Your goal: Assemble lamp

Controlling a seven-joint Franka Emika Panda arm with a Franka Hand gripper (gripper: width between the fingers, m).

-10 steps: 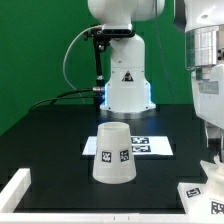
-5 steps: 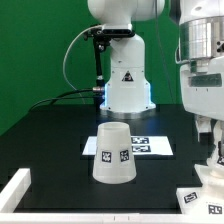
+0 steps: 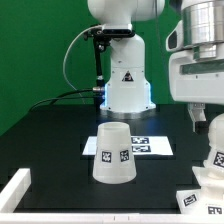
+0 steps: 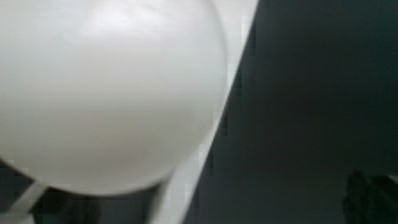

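Lamp bulb (image 3: 216, 148) upright beneath the claw (image 3: 206, 117), spread wide, gripping nothing.

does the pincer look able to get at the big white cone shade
Probably yes: the white truncated-cone plastic shade stands uncovered on the black table, nothing above it, and the open pincer holds nothing at the exterior view's right.

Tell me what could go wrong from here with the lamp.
1. The open gripper hangs close over the bulb, which stands upright by the base; a sideways move might clip and topple it.
2. The shade is wide and tapered, so a grip on it may slip.
3. The bulb is cut off at the exterior view's right edge, so its seating cannot be checked.
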